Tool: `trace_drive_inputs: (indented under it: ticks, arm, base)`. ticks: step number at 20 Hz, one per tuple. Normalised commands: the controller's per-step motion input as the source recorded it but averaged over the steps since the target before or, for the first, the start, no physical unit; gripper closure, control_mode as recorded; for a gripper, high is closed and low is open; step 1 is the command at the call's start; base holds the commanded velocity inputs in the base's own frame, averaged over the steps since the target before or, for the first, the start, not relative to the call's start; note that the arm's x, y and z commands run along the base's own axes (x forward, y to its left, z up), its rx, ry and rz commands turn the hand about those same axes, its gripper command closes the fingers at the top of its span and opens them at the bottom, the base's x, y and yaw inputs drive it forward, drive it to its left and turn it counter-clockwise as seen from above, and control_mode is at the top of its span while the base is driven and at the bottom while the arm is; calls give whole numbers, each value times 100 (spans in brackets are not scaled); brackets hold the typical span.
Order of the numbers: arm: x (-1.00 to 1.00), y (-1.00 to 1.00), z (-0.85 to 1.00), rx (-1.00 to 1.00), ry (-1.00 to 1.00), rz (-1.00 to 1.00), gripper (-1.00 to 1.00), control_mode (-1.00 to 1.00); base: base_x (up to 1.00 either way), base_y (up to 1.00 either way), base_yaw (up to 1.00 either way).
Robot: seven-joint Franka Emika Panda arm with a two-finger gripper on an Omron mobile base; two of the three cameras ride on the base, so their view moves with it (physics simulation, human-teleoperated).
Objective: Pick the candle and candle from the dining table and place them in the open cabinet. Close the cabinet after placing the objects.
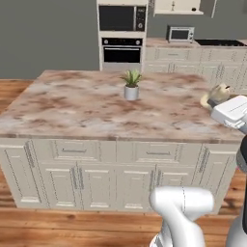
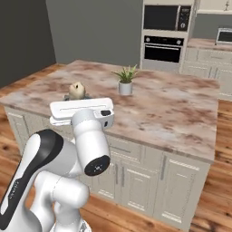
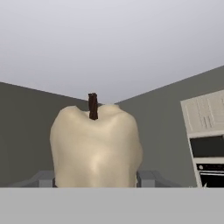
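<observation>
A short, stubby cream candle (image 3: 94, 148) with a dark wick stands upright between my fingers in the hand view. My gripper (image 3: 96, 178) is shut on its base, with a grey finger (image 3: 43, 178) showing on each side. From the base views the candle (image 1: 217, 94) (image 2: 77, 90) is held in the air above the near edge of a marble-topped island (image 1: 87, 103), on top of my white hand (image 2: 81, 111). A cream wall cabinet (image 1: 178, 6) is cut off by the top edge at the back right, so its doors cannot be judged. The dining table is out of view.
A small potted plant (image 1: 131, 86) (image 2: 126, 81) stands mid-island. Cream drawers and doors (image 1: 96, 169) front the island. Behind it stand a built-in oven stack (image 1: 122, 36), a microwave (image 1: 181, 34) on the back counter, and grey walls. Wooden floor surrounds the island.
</observation>
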Motion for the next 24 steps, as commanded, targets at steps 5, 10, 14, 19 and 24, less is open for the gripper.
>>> trace_drive_inputs:
  ticks: [5,10,14,19,24]
  arm:
    - [0,0,0,0,0,0,100,100]
    - [0,0,0,0,0,0,100,100]
    - [0,0,0,0,0,0,100,100]
    - [0,0,0,0,0,0,100,100]
    - [0,0,0,0,0,0,100,100]
  base:
    - [0,-100,0]
    - [14,-100,0]
    - [24,-100,0]
    - [28,-100,0]
    - [38,-100,0]
